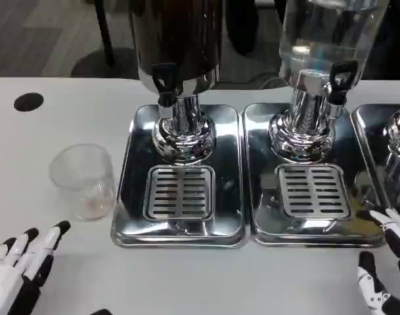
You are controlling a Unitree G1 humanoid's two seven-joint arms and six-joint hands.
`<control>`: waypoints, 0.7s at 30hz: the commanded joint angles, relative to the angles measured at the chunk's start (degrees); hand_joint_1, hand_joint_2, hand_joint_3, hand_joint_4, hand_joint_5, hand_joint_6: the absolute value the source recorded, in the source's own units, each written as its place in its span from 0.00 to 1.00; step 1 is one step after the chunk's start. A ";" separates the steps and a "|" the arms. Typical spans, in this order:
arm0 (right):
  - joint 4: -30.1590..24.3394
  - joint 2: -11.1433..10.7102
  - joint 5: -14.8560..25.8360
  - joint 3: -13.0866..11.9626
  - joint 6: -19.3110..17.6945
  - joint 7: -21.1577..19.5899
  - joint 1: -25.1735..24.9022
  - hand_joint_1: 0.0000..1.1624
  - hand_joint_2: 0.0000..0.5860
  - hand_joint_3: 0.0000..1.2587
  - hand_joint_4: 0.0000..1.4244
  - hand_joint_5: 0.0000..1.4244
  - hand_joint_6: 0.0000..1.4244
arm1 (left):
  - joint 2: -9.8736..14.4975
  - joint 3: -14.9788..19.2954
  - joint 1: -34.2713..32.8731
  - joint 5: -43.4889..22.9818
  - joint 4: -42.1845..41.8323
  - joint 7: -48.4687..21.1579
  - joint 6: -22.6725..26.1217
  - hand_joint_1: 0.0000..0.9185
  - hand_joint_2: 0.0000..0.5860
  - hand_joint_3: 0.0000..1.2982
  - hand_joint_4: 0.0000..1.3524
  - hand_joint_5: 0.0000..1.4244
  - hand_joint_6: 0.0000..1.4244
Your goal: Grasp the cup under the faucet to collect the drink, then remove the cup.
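Left hand (19,266) at the near left corner, fingers (50,237) spread and stretched out toward the far side, black tips up, nothing in them; they lie on the white table (68,118), near the cup but apart from it; right hand (387,262) at the near right edge, only partly in frame, fingers (391,222) apart and holding nothing, one tip just at the near right corner of the middle tray. The cup (83,181), clear plastic, stands upright on the table, just left of the left drip tray (180,177), not under any faucet; something pale shows at its bottom, too faint to tell what. On that tray stands a dark dispenser (177,39) with a black faucet (164,80) over a slotted grate (179,192); to its right, a second tray (311,177) carries a clear dispenser (331,33) with its own black tap (340,79); a third tray's edge (383,144) shows at far right; a black round spot (29,102) sits far left on the table.
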 commanded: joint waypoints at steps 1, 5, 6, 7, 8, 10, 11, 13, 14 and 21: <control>-0.92 -0.50 0.73 0.23 0.21 -1.30 1.12 0.49 0.88 0.20 0.11 0.04 0.00 | 0.71 -1.19 0.19 -0.69 0.63 1.29 0.05 0.00 0.09 0.00 0.00 0.00 0.00; -1.23 -0.47 0.94 0.21 0.12 -1.63 1.86 0.49 0.88 0.20 0.11 0.04 0.00 | 1.06 -1.84 0.08 -0.47 0.58 1.34 0.23 0.00 0.09 0.00 0.00 0.00 0.00; -1.22 -0.45 1.13 0.14 0.05 -1.73 2.12 0.49 0.88 0.20 0.11 0.04 0.00 | 1.10 -1.97 0.17 -0.43 0.48 1.43 0.27 0.00 0.09 0.00 0.00 0.00 0.00; -1.23 -0.40 1.28 0.11 -0.01 -1.85 2.39 0.49 0.88 0.20 0.11 0.04 0.00 | 1.15 -2.04 0.26 -0.42 0.43 1.48 0.28 0.00 0.09 0.00 0.00 0.00 0.00; -1.23 -0.38 1.45 0.12 -0.04 -1.91 2.57 0.49 0.88 0.20 0.11 0.04 0.00 | 1.17 -2.10 0.28 -0.48 0.43 1.48 0.34 0.00 0.09 0.00 0.00 0.00 0.00; -1.30 -0.43 1.68 0.24 -0.21 -2.14 3.22 0.49 0.87 0.21 0.11 0.04 0.00 | 1.10 -2.25 0.64 -0.56 0.54 1.74 0.26 0.00 0.09 0.00 0.00 0.00 0.00; -1.45 -0.45 1.73 0.26 -0.36 -2.32 3.67 0.49 0.87 0.21 0.11 0.04 0.00 | 1.05 -2.32 0.97 -0.56 0.57 1.99 0.09 0.00 0.09 0.00 0.00 0.00 0.00; -1.81 -0.46 1.81 0.26 -0.61 -2.72 4.44 0.49 0.88 0.21 0.11 0.04 0.00 | 1.11 -2.56 1.43 -0.50 0.51 2.47 -0.13 0.00 0.09 0.00 0.00 0.00 0.00; -1.97 -0.47 1.96 0.18 -0.71 -2.86 4.67 0.49 0.88 0.21 0.11 0.04 0.00 | 1.15 -2.69 1.50 -0.44 0.38 2.56 -0.13 0.00 0.09 0.00 0.00 0.00 0.00; -2.50 -0.68 3.03 -0.21 -0.84 -3.59 5.44 0.50 0.88 0.21 0.11 0.04 0.00 | 1.38 -2.81 1.49 -0.77 -0.42 2.49 -0.02 0.00 0.11 0.00 0.00 0.00 0.00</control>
